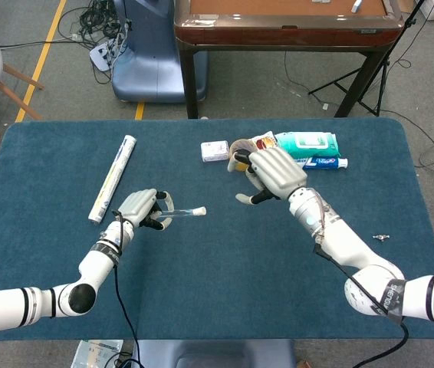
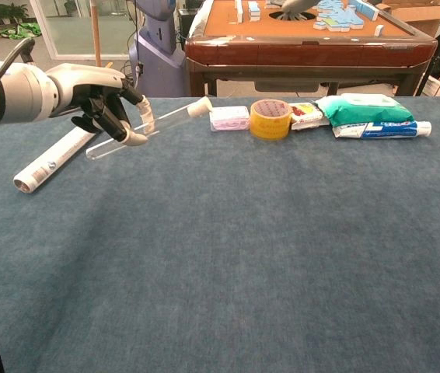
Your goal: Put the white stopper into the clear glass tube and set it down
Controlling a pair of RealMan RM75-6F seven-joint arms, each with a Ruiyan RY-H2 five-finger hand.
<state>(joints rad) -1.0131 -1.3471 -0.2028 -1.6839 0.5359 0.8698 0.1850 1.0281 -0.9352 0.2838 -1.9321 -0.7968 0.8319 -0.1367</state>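
Observation:
My left hand [image 1: 142,210] [image 2: 105,105] grips the clear glass tube [image 1: 180,212] [image 2: 151,124] around its middle and holds it nearly level above the blue table. The white stopper [image 1: 200,209] [image 2: 200,106] sits in the tube's mouth, which points toward the right. My right hand [image 1: 273,174] hovers to the right of the tube, apart from it, fingers loosely spread and holding nothing. In the chest view only a sliver of the right hand [image 2: 291,5] shows at the top edge.
A rolled paper tube [image 1: 113,178] [image 2: 58,158] lies at the left. Along the far edge sit a small white box [image 1: 214,150] [image 2: 228,118], a tape roll [image 2: 270,119], a snack packet [image 2: 307,114], a wipes pack [image 1: 307,142] [image 2: 362,109] and toothpaste [image 2: 382,130]. A small metal piece [image 1: 382,238] lies far right.

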